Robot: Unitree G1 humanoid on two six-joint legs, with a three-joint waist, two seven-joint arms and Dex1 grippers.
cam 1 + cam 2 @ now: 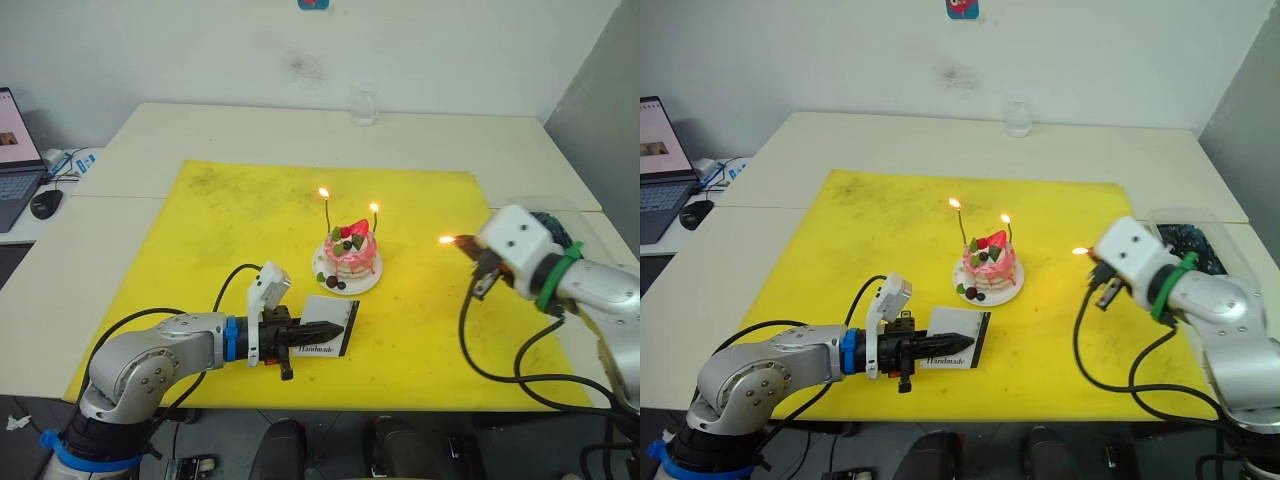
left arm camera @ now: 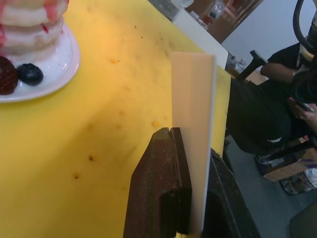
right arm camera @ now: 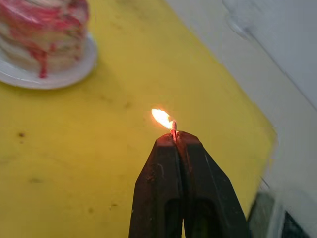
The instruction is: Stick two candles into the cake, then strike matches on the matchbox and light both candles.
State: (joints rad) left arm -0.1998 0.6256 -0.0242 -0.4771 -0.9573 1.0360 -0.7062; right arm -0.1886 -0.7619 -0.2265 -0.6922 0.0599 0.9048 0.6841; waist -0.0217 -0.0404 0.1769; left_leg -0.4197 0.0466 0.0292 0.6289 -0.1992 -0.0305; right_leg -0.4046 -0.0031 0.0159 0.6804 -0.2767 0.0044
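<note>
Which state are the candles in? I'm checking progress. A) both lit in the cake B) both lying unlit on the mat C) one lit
A: both candles stand in the cake with flames at their tips, and the right gripper holds a burning match.

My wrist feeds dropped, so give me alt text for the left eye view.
Both candles burn in the cake on a yellow mat. The right gripper holds a lit match; the left gripper grips the matchbox.

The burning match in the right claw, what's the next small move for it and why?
Probably put the match out or set it safely down: both candles on the cake already burn, and the flame sits right at the right claw tips.
</note>
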